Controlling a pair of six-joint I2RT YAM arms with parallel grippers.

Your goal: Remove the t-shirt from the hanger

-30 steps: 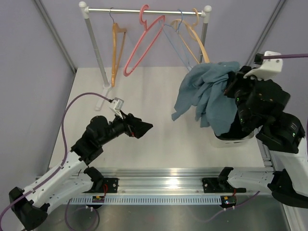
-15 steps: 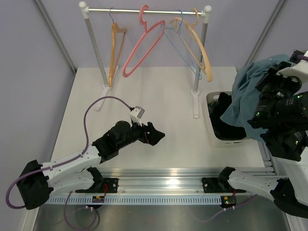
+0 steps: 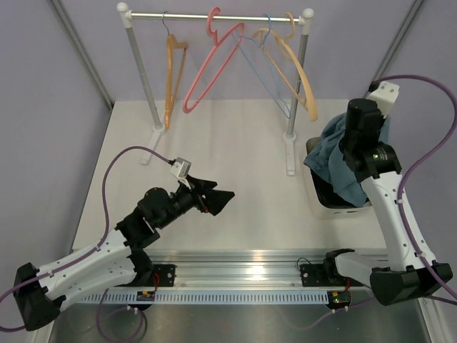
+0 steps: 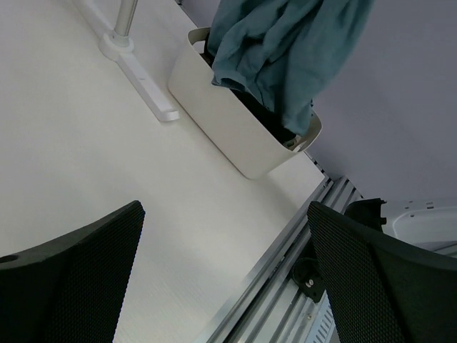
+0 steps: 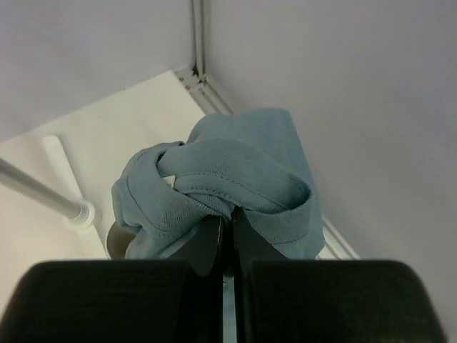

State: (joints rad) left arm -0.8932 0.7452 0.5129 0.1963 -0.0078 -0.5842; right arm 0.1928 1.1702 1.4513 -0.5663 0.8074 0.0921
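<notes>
Right gripper [image 5: 227, 230] clamped on t-shirt [image 5: 235, 179], bunched over white bin [image 4: 228, 125]. Left gripper [image 3: 216, 199] jaws wide apart above table [image 3: 250, 143]. Hanger [image 3: 172, 75] bare (1 of 4 on the rail [image 3: 193, 15]).

Soft matt cloth t-shirt [image 3: 330, 158], smooth wooden hanger [image 3: 170, 78], smooth white plastic bin [image 4: 221, 121], shiny metal rail [image 3: 214, 15], matt table [image 3: 235, 143]

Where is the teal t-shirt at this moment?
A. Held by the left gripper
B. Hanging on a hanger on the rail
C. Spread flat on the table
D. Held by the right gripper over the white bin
D: the right gripper is shut on a bunched fold of the t-shirt, which hangs over the white bin.
</notes>
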